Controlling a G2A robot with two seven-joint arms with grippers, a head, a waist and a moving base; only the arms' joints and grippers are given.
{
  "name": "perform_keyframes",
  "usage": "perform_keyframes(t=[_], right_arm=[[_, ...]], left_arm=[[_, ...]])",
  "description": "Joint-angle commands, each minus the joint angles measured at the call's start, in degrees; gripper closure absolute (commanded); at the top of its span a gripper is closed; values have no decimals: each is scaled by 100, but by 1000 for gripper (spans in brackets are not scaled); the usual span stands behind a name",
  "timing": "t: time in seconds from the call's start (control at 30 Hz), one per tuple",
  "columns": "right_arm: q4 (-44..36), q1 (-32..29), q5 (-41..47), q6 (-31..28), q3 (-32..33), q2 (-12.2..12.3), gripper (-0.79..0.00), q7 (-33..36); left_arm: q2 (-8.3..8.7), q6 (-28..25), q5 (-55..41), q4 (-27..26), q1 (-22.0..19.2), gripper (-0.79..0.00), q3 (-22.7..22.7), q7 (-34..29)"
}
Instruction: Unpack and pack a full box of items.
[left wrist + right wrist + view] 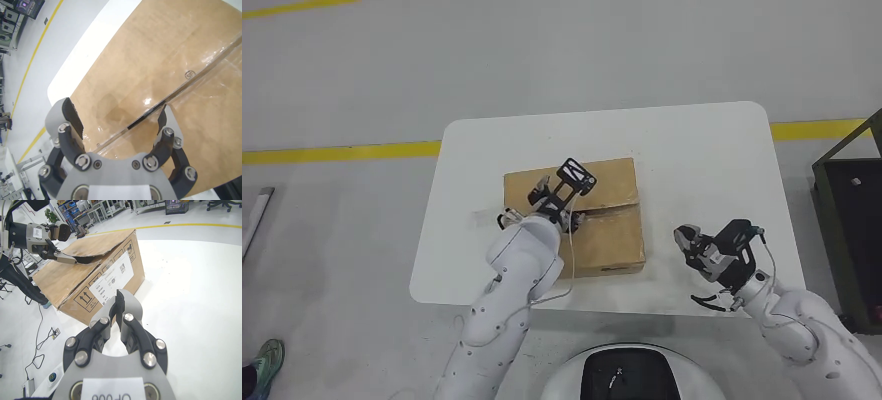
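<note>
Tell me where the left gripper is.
In the top view, the left gripper is open over the box, at its centre seam, one finger at the flap gap.

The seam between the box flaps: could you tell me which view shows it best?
The right wrist view: from the side, the seam gapes, one flap lifted, a finger of the left gripper at the opening. The left wrist view shows a dark slit; the top view, a thin line.
</note>
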Motion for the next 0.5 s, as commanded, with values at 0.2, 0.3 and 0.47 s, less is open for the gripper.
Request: perform_keyframes(t=[0.2,0.3,0.47], right_arm=[[-32,-37,25,96,14,4,0,-21],[-36,-59,31,119,23,7,0,-26],[-44,-81,54,175,24,7,0,-30]], left_arm=[[7,-100,727,222,-65,-785,126,270],[3,-83,826,228,-40,-603,141,437],[-1,-93,1003,218,5,0,161,692]])
